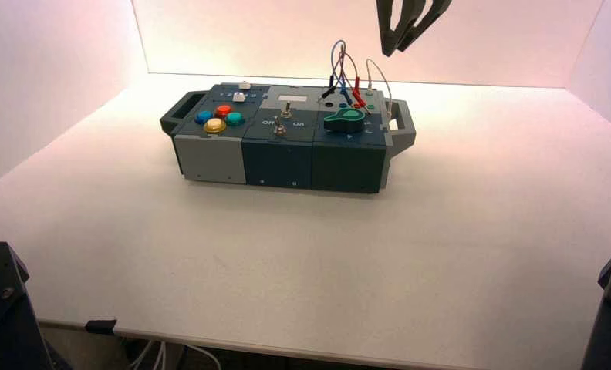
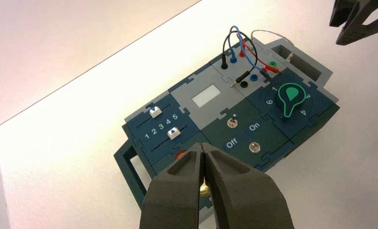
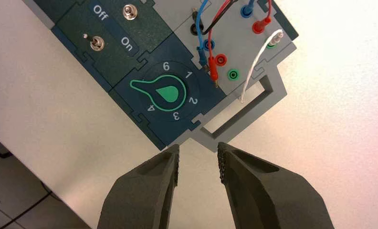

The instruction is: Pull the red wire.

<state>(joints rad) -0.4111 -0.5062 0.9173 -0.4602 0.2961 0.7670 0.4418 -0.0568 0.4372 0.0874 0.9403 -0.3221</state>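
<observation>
Pale table (image 1: 287, 254) spreading under dark modular box (image 1: 279, 166). Right gripper (image 3: 199, 145) holding fingers apart, empty, hovering off box's right end. Thin red wire (image 3: 210, 40) lying among sockets at box's right: one red plug (image 3: 213, 69) lying loose, other (image 3: 261, 25) sitting in red socket, apparently still needing pulling. Left gripper (image 2: 202, 146) idling with fingers closed, facing box. Counting: four wires, one each red, blue, black, white; two red plugs.
</observation>
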